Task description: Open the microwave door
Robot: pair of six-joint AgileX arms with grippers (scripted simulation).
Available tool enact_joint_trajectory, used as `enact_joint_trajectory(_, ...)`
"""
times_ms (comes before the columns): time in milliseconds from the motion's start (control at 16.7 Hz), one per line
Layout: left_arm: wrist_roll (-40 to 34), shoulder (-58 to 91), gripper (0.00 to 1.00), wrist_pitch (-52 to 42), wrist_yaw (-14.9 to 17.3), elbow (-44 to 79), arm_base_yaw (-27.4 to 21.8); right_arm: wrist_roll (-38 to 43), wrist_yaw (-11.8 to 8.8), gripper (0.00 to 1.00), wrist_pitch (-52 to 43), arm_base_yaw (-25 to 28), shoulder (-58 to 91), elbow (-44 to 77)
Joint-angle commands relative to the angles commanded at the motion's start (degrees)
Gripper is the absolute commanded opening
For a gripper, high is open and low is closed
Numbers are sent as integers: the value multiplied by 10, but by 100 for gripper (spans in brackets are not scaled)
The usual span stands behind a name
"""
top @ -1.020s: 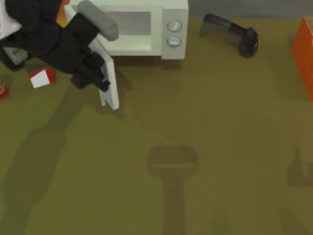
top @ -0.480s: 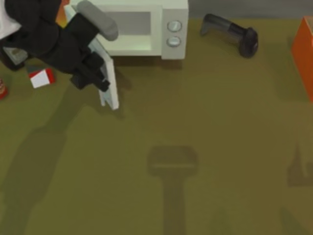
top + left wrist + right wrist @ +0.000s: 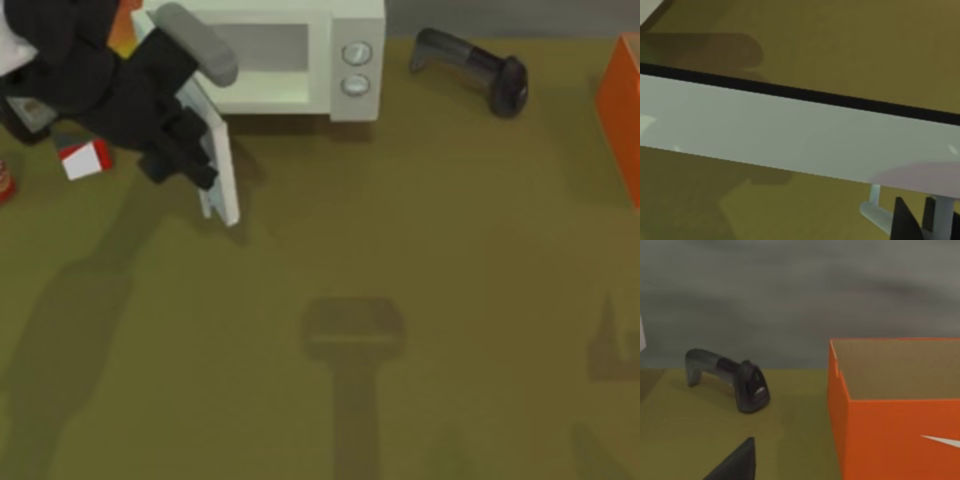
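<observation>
The left arm reaches in from the top view's upper left corner with its black left gripper [image 3: 195,160] angled down toward the table, while the right arm lies outside the top view entirely.

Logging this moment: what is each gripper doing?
Left gripper: shut on the microwave door, which stands swung open.
Right gripper: empty.

White microwave door [image 3: 224,170] swung open
</observation>
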Motion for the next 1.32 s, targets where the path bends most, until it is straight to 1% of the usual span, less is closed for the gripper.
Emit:
enact_joint_trajectory(360, 88, -5, 0, -28, 36, 2, 35, 0, 0, 100, 0, 0, 0, 0)
enact_joint_trajectory(1320, 92, -5, 0, -30, 38, 1, 37, 0, 0, 100, 0, 0, 0, 0)
